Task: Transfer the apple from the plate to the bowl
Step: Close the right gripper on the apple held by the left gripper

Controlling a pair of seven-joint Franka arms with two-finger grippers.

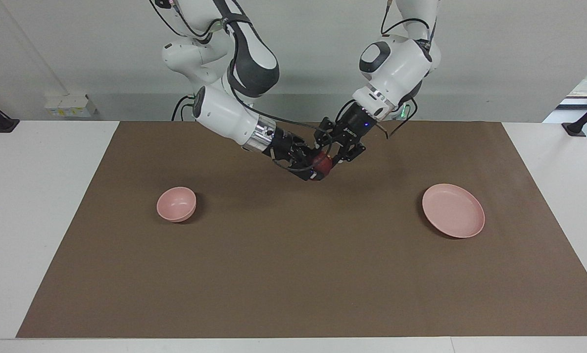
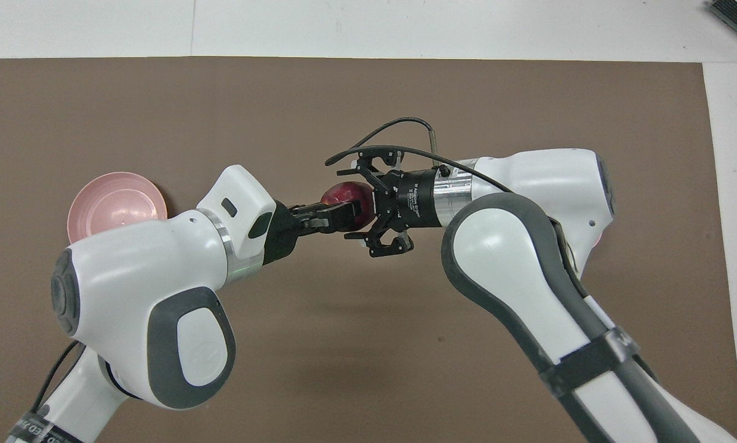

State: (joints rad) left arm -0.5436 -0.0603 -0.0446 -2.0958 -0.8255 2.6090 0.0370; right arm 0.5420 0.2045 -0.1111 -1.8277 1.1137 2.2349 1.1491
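Handing over in mid-air above the middle of the surface (image 1: 293,255): gripping the apple (image 2: 344,195) in the narrowed left end effector (image 2: 338,216), framing it with the wide-spread right end effector (image 2: 361,206), next probably closing right, releasing left, carrying to the bowl (image 1: 176,203).

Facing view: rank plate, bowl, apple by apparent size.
1. Plate, widest.
2. Bowl, clearly narrower.
3. Apple, smallest, though partly hidden between the left gripper and right gripper and raised off the mat, so its size is less sure.
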